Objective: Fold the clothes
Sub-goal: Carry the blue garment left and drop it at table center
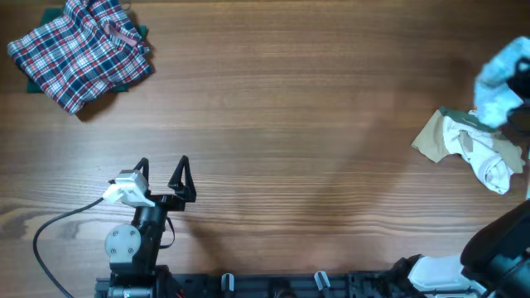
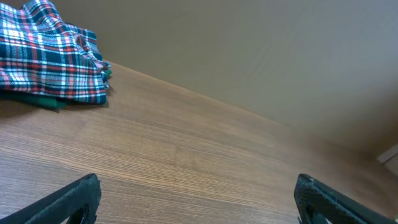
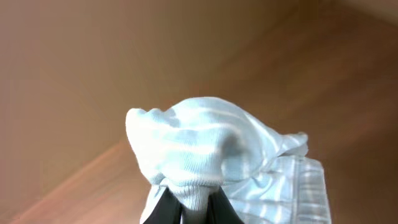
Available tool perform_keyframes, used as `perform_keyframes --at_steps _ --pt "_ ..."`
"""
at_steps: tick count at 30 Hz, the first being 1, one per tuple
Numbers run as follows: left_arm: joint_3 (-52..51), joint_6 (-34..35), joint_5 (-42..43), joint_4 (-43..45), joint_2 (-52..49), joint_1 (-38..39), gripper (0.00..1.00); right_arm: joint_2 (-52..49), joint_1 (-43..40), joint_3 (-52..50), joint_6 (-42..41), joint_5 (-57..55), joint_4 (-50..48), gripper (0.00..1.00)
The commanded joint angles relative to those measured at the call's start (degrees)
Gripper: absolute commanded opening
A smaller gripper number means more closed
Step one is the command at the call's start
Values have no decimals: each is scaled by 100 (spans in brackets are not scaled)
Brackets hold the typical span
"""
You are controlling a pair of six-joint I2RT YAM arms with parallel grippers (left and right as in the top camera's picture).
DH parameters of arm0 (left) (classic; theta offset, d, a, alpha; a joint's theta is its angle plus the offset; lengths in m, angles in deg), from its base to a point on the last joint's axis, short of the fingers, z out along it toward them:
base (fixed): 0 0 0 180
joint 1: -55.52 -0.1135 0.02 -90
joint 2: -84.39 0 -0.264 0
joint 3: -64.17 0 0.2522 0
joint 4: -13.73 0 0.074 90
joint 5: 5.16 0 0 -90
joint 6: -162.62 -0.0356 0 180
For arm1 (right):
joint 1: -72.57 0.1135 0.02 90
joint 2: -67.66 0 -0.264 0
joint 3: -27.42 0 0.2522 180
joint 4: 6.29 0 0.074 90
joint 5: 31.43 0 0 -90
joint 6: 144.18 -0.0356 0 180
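The pale blue-white striped garment (image 1: 501, 79) hangs bunched at the far right edge, lifted above the table. My right gripper (image 3: 188, 208) is shut on its ribbed edge, and the cloth (image 3: 205, 149) fills the middle of the right wrist view. A beige and white pile of clothes (image 1: 472, 147) lies on the table just below it. The red-white-blue plaid garment (image 1: 83, 50) lies at the far left corner and shows in the left wrist view (image 2: 50, 59). My left gripper (image 1: 163, 175) is open and empty near the front left, fingers over bare wood (image 2: 196, 199).
A dark green cloth (image 2: 53, 102) peeks out under the plaid garment. The wooden table (image 1: 290, 124) spans the view. The arm bases and a black rail (image 1: 273, 285) run along the front edge.
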Motion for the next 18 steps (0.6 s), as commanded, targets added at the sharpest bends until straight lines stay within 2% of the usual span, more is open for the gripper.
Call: perform_keyframes --at_steps 1,6,8,9,14,16,18 --pt "-35 -94 -57 -15 31 26 100 356 629 24 -315 1139 11 4" --pt "-35 -94 -57 -17 31 26 100 404 2085 24 -715 1423 7 4" --pt "-35 -94 -57 -17 28 26 100 404 3008 24 -885 935 7 4" --pt "-35 -94 -57 -17 31 26 100 391 3853 22 -914 367 -2 5" --pt "-35 -94 -57 -17 28 26 100 234 5307 22 -916 -376 -120 5" --pt "-35 -94 -57 -17 28 26 100 83 5757 22 -1093 -369 -308 13" --pt "-35 -94 -57 -17 28 26 100 -61 6089 22 -1209 -372 -398 35"
